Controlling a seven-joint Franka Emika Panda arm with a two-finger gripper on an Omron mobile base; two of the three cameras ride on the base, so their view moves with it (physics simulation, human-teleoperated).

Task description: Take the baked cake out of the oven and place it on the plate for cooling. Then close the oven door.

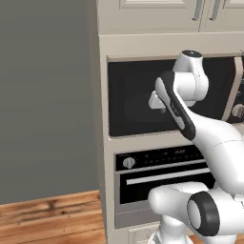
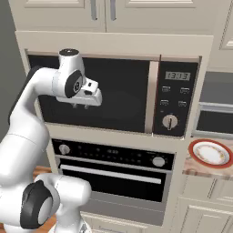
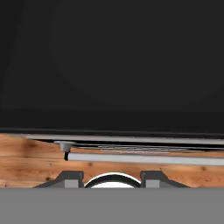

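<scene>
Counter (image 2: 200, 172), right of the oven stack: speckled stone top. The plate (image 2: 211, 153), red-orange rim, white centre, lies flat on it, near the front edge.

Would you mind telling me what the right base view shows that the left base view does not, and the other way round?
The right base view alone shows the plate on a counter right of the oven, the microwave's clock panel and the oven's second knob. The left base view alone shows a broad stretch of the grey wall and a broad stretch of wood floor. Both show the microwave, the oven door closed with its bar handle, and the gripper raised in front of the microwave glass, nothing between its fingers.
</scene>
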